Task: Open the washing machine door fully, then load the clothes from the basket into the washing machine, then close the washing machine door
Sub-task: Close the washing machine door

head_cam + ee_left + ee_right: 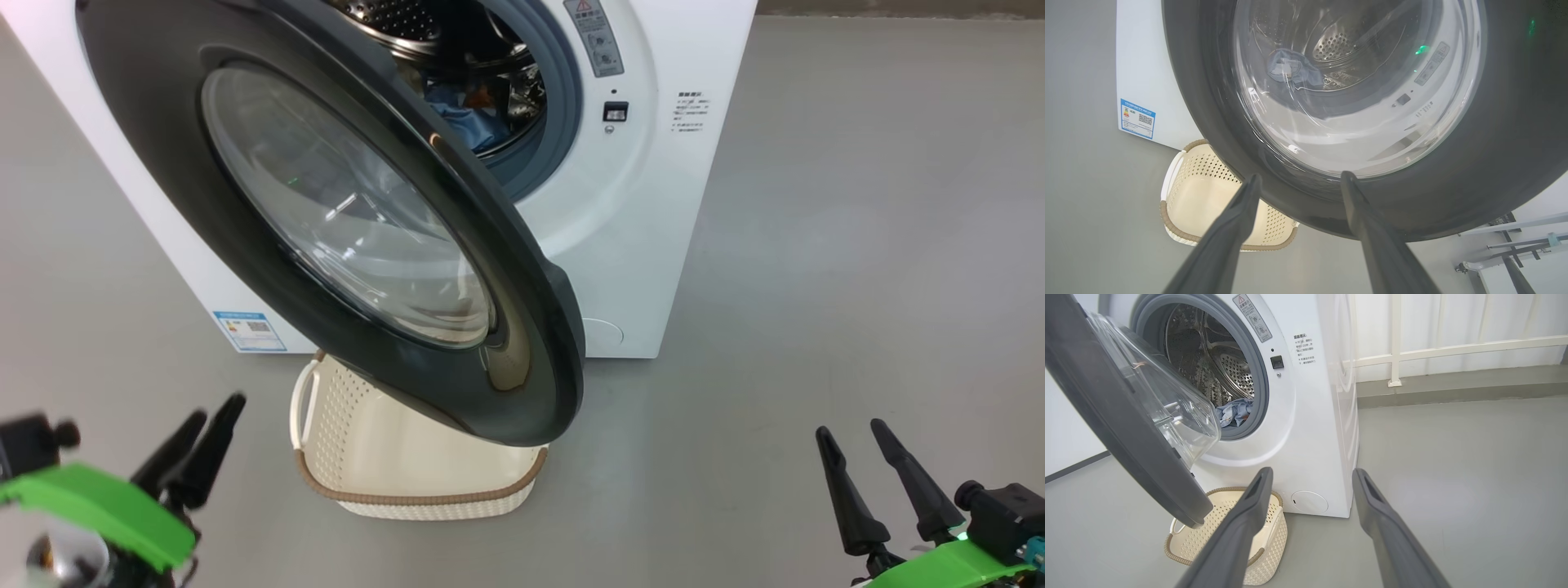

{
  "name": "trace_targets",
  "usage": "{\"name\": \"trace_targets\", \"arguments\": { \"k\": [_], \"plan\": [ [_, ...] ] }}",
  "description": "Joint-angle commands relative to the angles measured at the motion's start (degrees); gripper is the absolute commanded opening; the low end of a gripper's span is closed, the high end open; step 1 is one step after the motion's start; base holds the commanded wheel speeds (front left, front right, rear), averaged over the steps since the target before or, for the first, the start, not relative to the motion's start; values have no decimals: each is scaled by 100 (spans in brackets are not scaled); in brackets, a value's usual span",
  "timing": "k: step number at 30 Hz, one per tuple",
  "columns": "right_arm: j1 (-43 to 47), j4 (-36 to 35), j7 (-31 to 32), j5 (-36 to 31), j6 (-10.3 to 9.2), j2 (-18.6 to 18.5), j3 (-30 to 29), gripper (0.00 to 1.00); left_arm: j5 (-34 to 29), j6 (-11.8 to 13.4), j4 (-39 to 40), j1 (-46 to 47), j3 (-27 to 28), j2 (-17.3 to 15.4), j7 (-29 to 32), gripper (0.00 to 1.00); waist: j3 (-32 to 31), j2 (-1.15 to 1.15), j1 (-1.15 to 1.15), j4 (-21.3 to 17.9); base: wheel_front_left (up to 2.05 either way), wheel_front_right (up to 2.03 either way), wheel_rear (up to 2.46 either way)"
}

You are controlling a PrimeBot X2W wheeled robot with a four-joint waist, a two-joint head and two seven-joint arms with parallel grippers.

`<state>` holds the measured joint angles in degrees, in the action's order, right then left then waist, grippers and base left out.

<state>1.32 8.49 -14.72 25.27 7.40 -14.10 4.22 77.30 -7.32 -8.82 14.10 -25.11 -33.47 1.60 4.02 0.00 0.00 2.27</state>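
Observation:
The washing machine [653, 204] stands ahead with its washing machine door [343, 212] swung partway out, the black rim and glass bowl facing me. Light blue clothes [465, 114] lie inside the steel drum, also visible as clothes [1235, 412] behind the grey gasket. The cream basket [424, 496] sits on the floor under the door's lower edge, and the part of its inside that shows is bare. My left gripper [216, 408] is open at lower left, its fingers well clear of the door rim [1515, 122]. At lower right, my right gripper [849, 427] is open and holds nothing.
Grey floor [857, 245] spreads wide to the right of the machine. A blue sticker [249, 331] marks the machine's lower side. A white railing [1453, 349] runs along the wall behind. A white wheeled frame [1515, 241] stands beyond the door.

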Motion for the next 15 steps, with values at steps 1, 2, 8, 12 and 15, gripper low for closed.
{"name": "trace_targets", "arguments": {
  "k": [1,2,8,12,15],
  "plan": [
    [-8,-147,-28,4,9,-119,68,100,-37,-16,45,106,198,-282,-151,100,-6,0,0,-23,0,0,0],
    [7,-145,-28,7,9,-126,46,100,-39,-16,-16,33,131,-285,-326,100,-8,0,0,-33,0,0,0],
    [89,-108,-28,27,9,-178,0,100,-197,-16,-402,-224,-343,-349,-1264,100,-34,0,0,-126,0,0,0],
    [112,-89,-28,23,9,-188,2,100,-493,-16,-713,-274,-573,-299,-1598,100,-62,0,0,-211,0,0,0],
    [116,-74,-28,22,9,-194,-1,100,-869,-17,-863,-290,-490,-191,-1652,100,-84,0,0,-268,0,0,0]
  ]
}}
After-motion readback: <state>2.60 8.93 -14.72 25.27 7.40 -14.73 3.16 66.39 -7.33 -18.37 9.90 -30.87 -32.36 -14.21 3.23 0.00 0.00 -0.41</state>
